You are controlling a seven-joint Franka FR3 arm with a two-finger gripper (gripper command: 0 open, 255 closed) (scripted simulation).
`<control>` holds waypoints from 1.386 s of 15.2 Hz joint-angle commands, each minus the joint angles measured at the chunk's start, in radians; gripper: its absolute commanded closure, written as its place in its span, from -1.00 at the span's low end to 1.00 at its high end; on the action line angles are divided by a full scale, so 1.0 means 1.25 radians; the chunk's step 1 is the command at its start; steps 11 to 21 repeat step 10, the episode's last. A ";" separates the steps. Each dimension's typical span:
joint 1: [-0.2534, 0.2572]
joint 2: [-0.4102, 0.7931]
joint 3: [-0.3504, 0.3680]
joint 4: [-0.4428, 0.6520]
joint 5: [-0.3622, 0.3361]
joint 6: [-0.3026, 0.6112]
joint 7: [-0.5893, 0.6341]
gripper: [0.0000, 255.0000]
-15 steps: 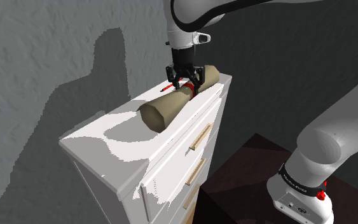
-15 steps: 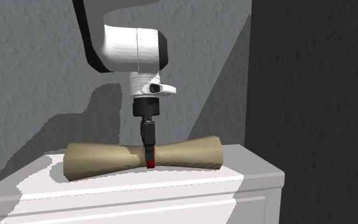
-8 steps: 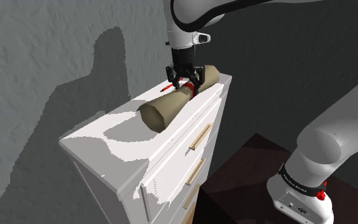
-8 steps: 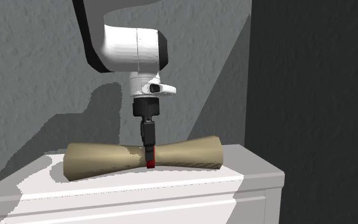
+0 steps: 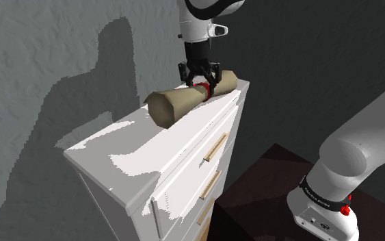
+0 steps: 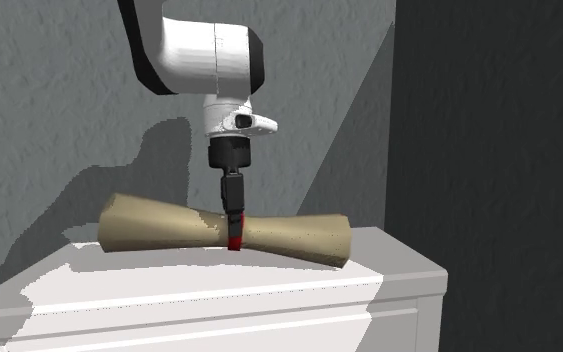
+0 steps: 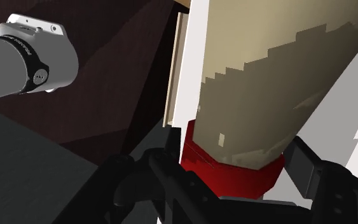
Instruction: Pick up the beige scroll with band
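The fingers [image 7: 308,173] are closed on the scroll [image 7: 266,83], one on each side of its red band [image 7: 228,168]. In the shoulder view they come straight down at the upper middle of the frame, holding the beige scroll [image 5: 177,104] above the far end of the white dresser [image 5: 115,161]. In the second exterior view the scroll sits mid-frame and slants, with its left end higher than its right. The right end lies close to the dresser top, but whether it touches cannot be told. A grey wall [image 6: 49,100] stands behind.
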 commanded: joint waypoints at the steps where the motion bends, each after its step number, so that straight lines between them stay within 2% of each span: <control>1: -0.001 0.000 -0.002 0.025 -0.001 -0.024 0.000 1.00; 8: -0.004 0.006 -0.005 0.106 -0.006 -0.099 0.002 1.00; 21: -0.004 0.006 -0.005 0.108 -0.006 -0.101 0.002 1.00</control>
